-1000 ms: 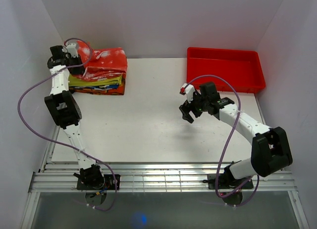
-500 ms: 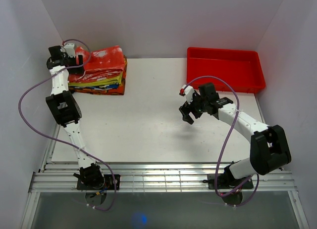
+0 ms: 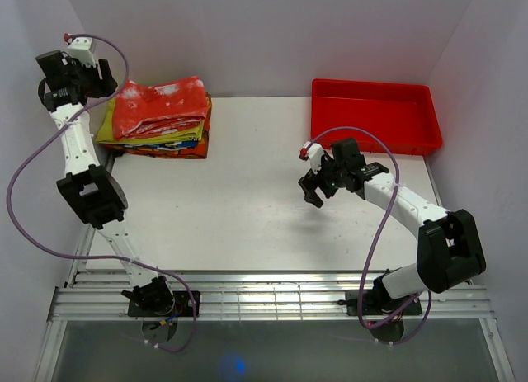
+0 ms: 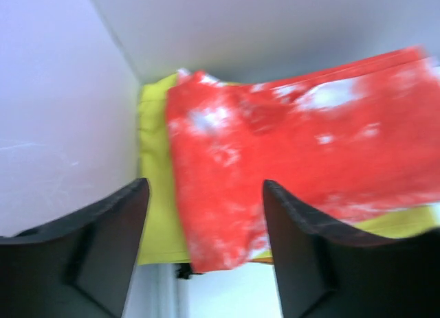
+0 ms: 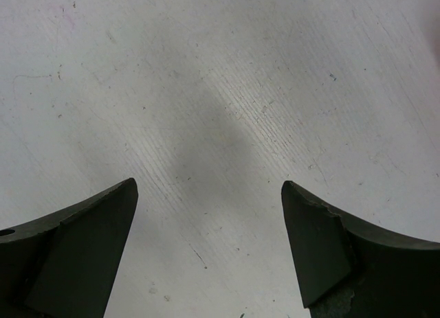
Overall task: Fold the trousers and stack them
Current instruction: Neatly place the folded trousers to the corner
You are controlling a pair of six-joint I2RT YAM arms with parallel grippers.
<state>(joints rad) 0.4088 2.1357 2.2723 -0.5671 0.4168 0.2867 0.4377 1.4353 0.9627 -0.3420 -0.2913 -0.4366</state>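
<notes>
trousers point(image 3: 161, 106): 1, atop maybe 2 folded garments point(image 3: 157, 139) | tray point(image 3: 371, 114): 1 | left gripper point(image 4: 204, 187) wide | right gripper point(image 5: 207, 186) wide

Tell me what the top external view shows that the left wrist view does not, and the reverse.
Only the top external view shows the rigid red plastic tray at the far right and the right gripper, which is open. Only the left wrist view shows the left gripper close up, its dark fingers spread with nothing between them. Both show the folded red-orange trousers with white blotches lying on top of the plain yellow folded garment.
</notes>
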